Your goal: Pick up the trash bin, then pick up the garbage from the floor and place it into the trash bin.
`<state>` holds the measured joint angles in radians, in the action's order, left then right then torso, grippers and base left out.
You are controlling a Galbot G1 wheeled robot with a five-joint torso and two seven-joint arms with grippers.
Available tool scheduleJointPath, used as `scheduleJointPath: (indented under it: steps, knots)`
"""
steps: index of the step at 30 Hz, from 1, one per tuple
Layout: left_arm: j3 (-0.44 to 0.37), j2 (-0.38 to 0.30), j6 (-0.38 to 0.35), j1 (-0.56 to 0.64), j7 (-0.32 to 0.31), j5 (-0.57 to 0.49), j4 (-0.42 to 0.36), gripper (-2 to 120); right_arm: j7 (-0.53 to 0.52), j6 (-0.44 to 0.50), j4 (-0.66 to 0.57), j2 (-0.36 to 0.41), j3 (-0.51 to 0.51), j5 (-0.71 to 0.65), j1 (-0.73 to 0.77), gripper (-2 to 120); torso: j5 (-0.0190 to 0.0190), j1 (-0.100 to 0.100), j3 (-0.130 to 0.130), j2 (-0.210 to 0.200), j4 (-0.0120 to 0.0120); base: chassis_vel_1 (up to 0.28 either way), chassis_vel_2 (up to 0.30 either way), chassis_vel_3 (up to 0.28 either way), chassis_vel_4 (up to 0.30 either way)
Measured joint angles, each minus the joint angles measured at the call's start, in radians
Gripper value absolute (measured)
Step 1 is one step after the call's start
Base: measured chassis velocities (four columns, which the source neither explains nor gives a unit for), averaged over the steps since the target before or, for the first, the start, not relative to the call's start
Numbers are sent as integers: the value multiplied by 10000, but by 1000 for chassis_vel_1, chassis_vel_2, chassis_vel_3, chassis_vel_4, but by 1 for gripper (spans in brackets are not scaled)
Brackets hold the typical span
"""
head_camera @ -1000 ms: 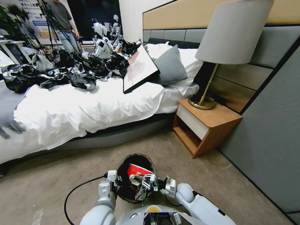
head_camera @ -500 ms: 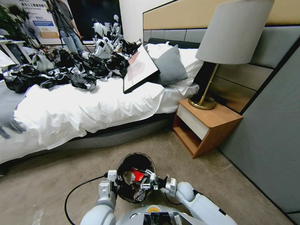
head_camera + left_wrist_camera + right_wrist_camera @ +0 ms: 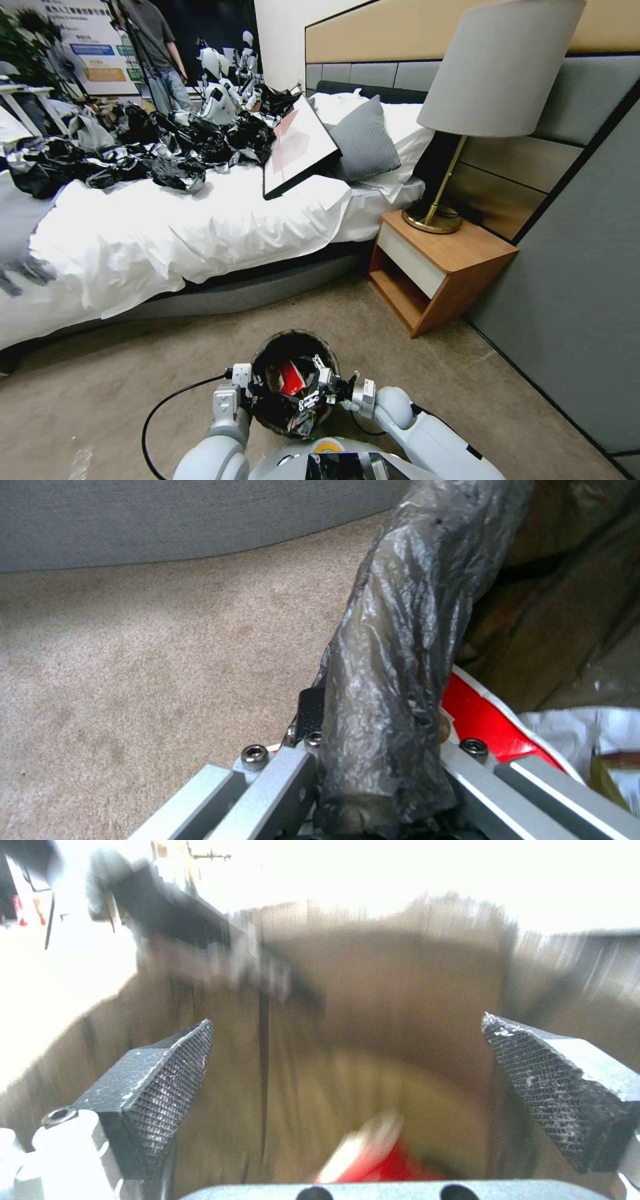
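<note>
Bin (image 3: 267, 407) rim clamped by left gripper (image 3: 241, 387); right gripper (image 3: 312, 387) wide open, empty, above red wrapper (image 3: 291, 377); no legible writing.

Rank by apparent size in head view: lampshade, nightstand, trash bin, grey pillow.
1. Lampshade
2. Nightstand
3. Trash bin and grey pillow look alike; the bin sits nearer the camera, so unranked.

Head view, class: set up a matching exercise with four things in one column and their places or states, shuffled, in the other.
Things:
1. trash bin
2. lamp
3. black bags
4. right gripper

Places or states:
A. heaped on the bed
B. open above the bin's mouth
C. on the wooden bedside table
D. gripped at its rim by the left gripper

Pairs: 1-D, 2-C, 3-A, 4-B
</note>
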<state>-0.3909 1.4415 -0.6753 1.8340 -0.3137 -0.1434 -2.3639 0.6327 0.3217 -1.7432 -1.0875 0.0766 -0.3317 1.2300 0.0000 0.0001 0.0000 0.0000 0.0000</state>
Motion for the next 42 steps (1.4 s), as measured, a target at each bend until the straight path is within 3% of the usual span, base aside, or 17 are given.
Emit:
scheduleJointPath:
  steps: [8, 10, 11, 15, 23, 29, 31, 35, 42]
  knots:
    - [-59, -20, 0, -84, -10, -67, 112, 0, -848, 15, -1491, -180, -989, -105, 419, 100, -1, -1, 0, 0, 0, 0, 0, 0, 0]
    - [-65, -27, -1, -95, -14, -67, 120, 0, -1503, -21, -1965, -236, -1258, -53, 551, 100, 0, -1, 0, 0, 1, 0, 0, 0, 0]
    - [-72, -38, 0, -87, -18, -66, 120, 0, -2500, -149, -2609, -298, -1515, 100, 742, 100, -1, -1, 0, 0, -1, 0, 0, 0, 0]
    - [-88, -66, 6, -69, -24, -62, 122, 0, -3610, -198, -3417, -418, -1820, 148, 982, 100, -2, -1, 0, 0, -1, 0, 0, 0, 0]
    - [-81, -62, 69, -37, -27, -5, 147, 0, -4222, -81, -4394, -514, -2560, 329, 1492, 100, -1, -1, 0, 0, 0, 0, 0, 0, 0]
    - [-98, -79, 130, -6, -25, 53, 148, 0, -4466, -15, -4571, -698, -2945, 701, 1778, 100, -1, -1, 0, 1, -1, 0, 0, 0, 0]
    - [-155, -84, 203, -1, -25, 101, 127, 0, -5372, -115, -4597, -1133, -3444, 1394, 2267, 100, -2, -1, 0, 0, 0, 0, 0, 0, 0]
    - [-171, -87, 246, -20, -25, 122, 98, 0, -6015, 69, -4230, -1628, -3805, 1822, 2805, 100, -2, -1, -1, 0, 0, 0, 0, 0, 0]
    - [-172, -80, 355, -35, -48, 180, 60, 0, -6199, 622, -3568, -2089, -4094, 2098, 3312, 100, -1, -2, 0, 0, 0, 0, 0, 0, 0]
